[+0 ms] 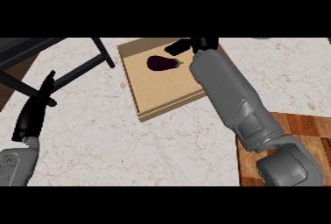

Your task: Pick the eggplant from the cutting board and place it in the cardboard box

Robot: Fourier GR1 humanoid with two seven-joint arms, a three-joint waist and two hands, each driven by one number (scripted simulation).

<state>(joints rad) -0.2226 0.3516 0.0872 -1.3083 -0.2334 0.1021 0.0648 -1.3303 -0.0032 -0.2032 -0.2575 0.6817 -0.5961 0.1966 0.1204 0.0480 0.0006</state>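
Right robot hand (183, 45) open just beside eggplant (161, 63) in cardboard box; risk: fingers nudge eggplant, it rolls away.

The robot's right forearm (227, 89) is a long grey shell, smooth and slightly faceted, widening into a blocky joint and a rounded grey elbow housing (289, 168). Its right hand (188, 45) is black, with dark fingers. The left hand (35, 109) is likewise black, slim and glossy, joined to a short grey cuff (16, 164) with a rounded edge.
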